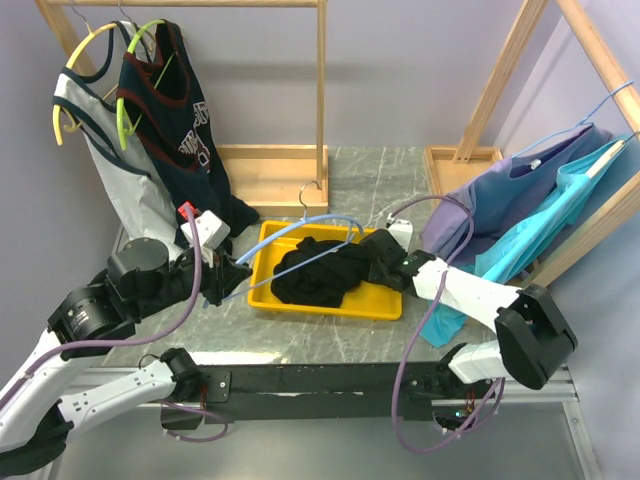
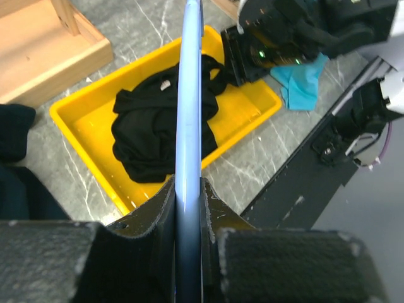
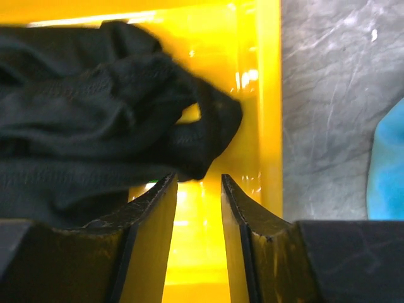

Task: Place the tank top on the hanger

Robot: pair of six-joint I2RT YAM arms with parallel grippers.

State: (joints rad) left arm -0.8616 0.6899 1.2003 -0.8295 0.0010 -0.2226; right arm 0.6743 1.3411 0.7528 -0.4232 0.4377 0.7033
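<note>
One hanger runs left-right, hook rearward, clamped in the left gripper. The right gripper stands narrowly apart, empty, at one tank top.

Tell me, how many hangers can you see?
4. A yellow hanger and a yellow-green hanger on the left rack, the light-blue hanger in the left end effector above the yellow tray, a blue hanger on the right rack. The turquoise garment may hide another.
</note>
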